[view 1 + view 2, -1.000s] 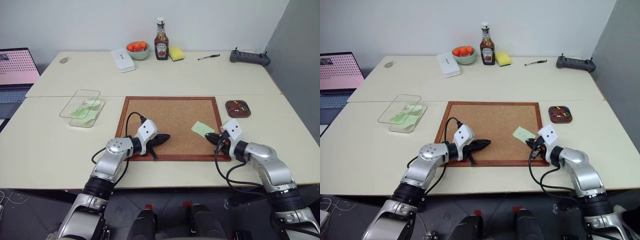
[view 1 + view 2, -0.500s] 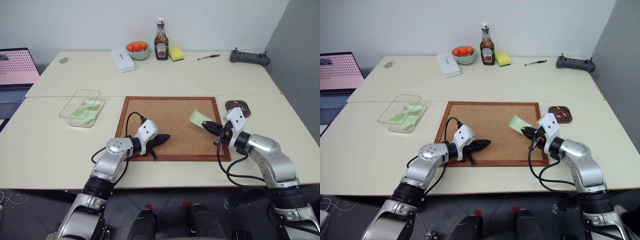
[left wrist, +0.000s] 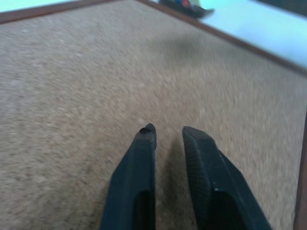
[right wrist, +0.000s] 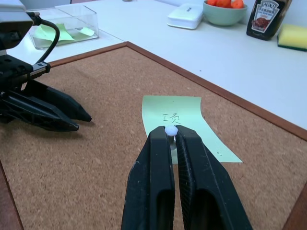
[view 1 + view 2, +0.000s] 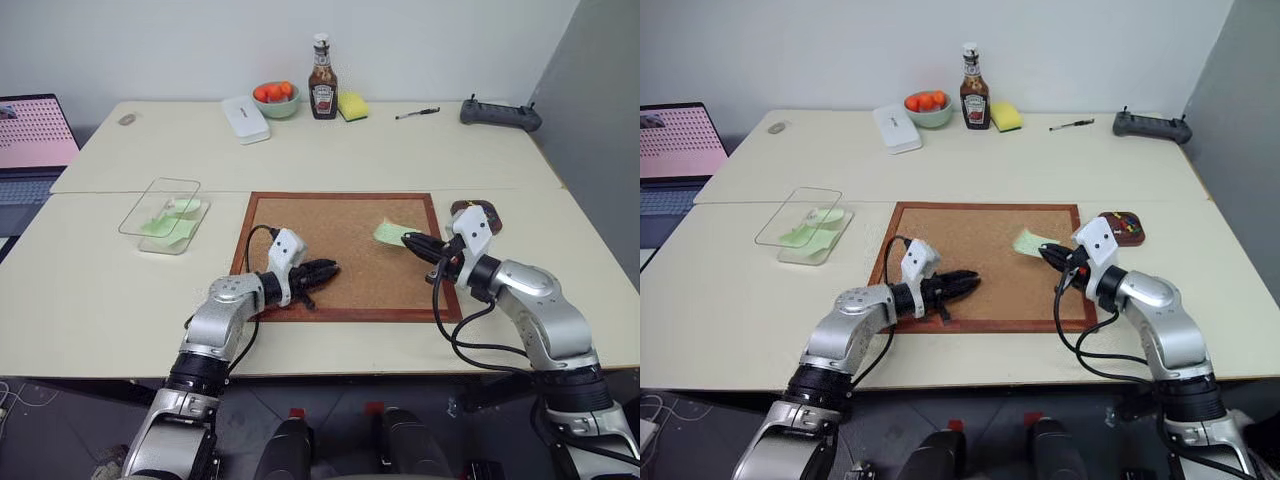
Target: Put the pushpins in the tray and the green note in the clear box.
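The green note (image 5: 393,233) is up at the right side of the cork board (image 5: 330,220), stuck on a white pushpin (image 4: 171,130). The right gripper (image 5: 407,239) has its two black fingers squeezed tight on that pin. The note looks lifted a little off the board. Its long side points away from the fingertips, toward the middle of the board and a bit toward the far edge. It is pinned at the end nearest the gripper. The left gripper (image 5: 330,268) hangs low over the board with a small gap between its fingers and nothing in them. Other green notes lie in the clear box (image 5: 135,215), far off on the left. Colored pushpins (image 5: 1122,222) sit in the brown tray (image 5: 1130,239), just past the right gripper. So I think this pin and this note are what is left to put away.
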Controlling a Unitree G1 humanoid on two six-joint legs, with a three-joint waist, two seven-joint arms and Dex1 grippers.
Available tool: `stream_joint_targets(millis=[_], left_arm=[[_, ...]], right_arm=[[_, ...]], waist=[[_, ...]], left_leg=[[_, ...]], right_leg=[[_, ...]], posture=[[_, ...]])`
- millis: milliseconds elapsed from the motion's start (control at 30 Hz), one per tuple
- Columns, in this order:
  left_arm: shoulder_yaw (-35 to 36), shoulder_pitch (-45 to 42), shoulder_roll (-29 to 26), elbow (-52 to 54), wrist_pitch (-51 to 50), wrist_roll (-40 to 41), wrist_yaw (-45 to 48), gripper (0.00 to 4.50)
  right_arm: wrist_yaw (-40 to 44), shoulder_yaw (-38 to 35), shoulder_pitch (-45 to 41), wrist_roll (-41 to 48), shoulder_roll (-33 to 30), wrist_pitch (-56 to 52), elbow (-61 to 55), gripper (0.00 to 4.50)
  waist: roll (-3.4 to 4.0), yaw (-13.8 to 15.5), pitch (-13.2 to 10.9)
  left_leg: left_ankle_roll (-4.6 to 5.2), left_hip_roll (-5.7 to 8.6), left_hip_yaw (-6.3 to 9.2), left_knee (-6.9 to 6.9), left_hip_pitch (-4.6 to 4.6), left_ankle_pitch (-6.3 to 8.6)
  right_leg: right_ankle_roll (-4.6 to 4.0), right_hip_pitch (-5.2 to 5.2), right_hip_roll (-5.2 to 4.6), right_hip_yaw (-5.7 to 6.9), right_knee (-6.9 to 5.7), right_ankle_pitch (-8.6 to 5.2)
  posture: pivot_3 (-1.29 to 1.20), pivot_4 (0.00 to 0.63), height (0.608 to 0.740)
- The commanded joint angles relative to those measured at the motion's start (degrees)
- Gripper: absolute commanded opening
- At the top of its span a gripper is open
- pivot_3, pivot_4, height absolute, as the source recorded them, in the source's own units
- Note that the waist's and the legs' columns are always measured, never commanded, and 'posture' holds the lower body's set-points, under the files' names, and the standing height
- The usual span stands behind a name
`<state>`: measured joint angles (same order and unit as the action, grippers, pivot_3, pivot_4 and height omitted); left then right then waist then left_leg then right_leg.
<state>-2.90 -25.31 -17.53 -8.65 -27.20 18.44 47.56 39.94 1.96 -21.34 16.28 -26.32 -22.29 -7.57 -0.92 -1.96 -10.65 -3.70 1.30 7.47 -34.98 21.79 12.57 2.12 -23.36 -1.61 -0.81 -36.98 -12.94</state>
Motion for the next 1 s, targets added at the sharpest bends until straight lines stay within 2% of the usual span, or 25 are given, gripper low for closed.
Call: stream_joint_targets(millis=[33,200,400,567,1000], left_arm=[[2.89,0.38,2.36,6.39,-7.03,5.69,-3.75,1.98],[6.09,-0.91,7.00,9.12,-14.54,11.58,-9.24,2.97],[10.91,-6.52,12.60,4.44,-18.78,16.46,-15.50,4.00],[14.51,-10.86,15.96,-1.60,-22.19,20.44,-18.56,4.00],[17.66,-17.63,21.57,-13.02,-23.75,22.95,-21.53,4.00]], right_arm=[[0.06,0.32,-1.72,-0.63,0.30,2.13,-0.94,0.00],[0.10,0.53,-2.31,-0.68,0.50,2.30,-1.31,0.00],[-0.03,0.71,-2.82,-0.46,0.52,1.89,-2.13,0.00],[-0.11,0.80,-2.87,-0.39,0.50,1.78,-2.56,0.00],[-0.56,0.87,-2.92,-0.34,0.45,1.25,-4.05,0.00]], waist=[[0.00,0.07,0.00],[-0.01,0.11,-0.01],[-0.05,0.13,-0.03],[-0.07,0.11,-0.04],[-0.08,0.08,-0.05]], left_leg=[[0.00,0.00,0.00,0.00,0.00,0.00],[0.00,0.01,0.00,0.00,0.00,0.00],[-0.01,0.02,0.00,-0.01,0.01,-0.01],[-0.02,0.04,-0.02,-0.01,0.02,-0.01],[-0.02,0.04,-0.03,-0.02,0.01,-0.01]], right_leg=[[0.00,0.00,0.00,0.00,0.01,0.00],[0.00,0.00,-0.01,0.00,0.01,0.00],[0.00,0.00,0.00,0.00,0.00,0.00],[0.01,0.00,-0.01,-0.01,0.04,0.00],[0.02,0.00,0.00,-0.02,0.04,0.01]], posture=[[0.00,0.150,0.740],[0.00,0.150,0.740],[0.00,0.150,0.740],[0.00,0.150,0.740],[0.00,0.150,0.740]])
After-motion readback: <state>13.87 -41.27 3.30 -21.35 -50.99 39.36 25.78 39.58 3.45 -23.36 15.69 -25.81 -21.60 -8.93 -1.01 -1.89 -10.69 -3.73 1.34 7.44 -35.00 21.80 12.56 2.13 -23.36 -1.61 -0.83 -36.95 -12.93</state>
